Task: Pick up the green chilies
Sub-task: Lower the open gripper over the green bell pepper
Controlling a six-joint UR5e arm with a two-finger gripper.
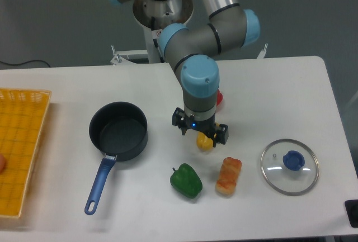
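The green chilies are one glossy dark-green bell pepper (pixel 186 181) lying on the white table near the front, centre. My gripper (pixel 201 137) points straight down, above and a little to the right of it, and is apart from it. The fingers show below the wrist, and the jaws stand wide open. A yellow pepper (pixel 205 142) shows just under the gripper; it is not held but lies on the table.
A red pepper (pixel 219 98) peeks out behind the arm. An orange bread-like piece (pixel 229 176) lies right of the green pepper. A dark pot (pixel 118 130) with a blue handle (pixel 100 183) stands at the left, a yellow basket (pixel 19 141) at the far left, a glass lid (pixel 290 166) at the right.
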